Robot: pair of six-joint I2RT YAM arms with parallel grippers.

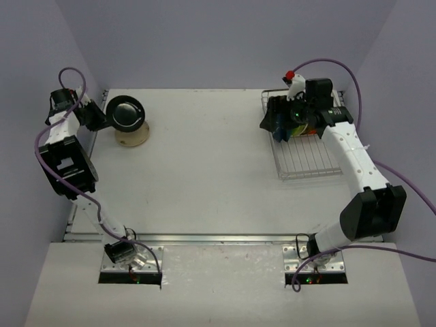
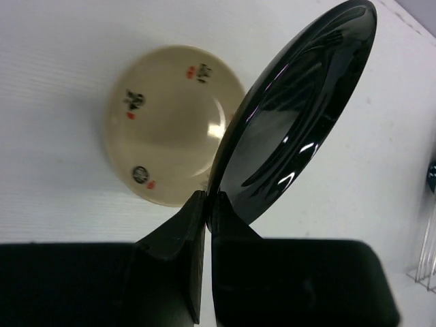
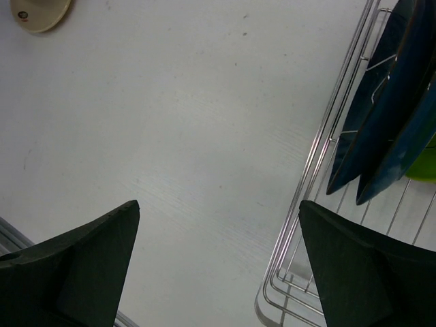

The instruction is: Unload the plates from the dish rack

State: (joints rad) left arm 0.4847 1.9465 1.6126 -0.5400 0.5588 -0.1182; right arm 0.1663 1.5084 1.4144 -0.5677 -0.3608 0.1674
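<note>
My left gripper (image 1: pixel 102 117) is shut on the rim of a glossy black plate (image 1: pixel 126 112) and holds it tilted on edge above a cream dish (image 1: pixel 133 138) at the table's far left. In the left wrist view the fingertips (image 2: pixel 197 204) pinch the black plate (image 2: pixel 300 116) at its lower edge. My right gripper (image 1: pixel 274 124) is open and empty over the left rim of the silver wire dish rack (image 1: pixel 313 160) at the far right. In the right wrist view dark blue plates (image 3: pixel 388 116) and a lime green plate (image 3: pixel 426 163) stand in the rack (image 3: pixel 306 204).
The cream dish (image 2: pixel 170 122) lies on the table with small printed marks on it; it also shows in the right wrist view (image 3: pixel 37 13). Purple cables loop off both arms. Lilac walls close the table on three sides.
</note>
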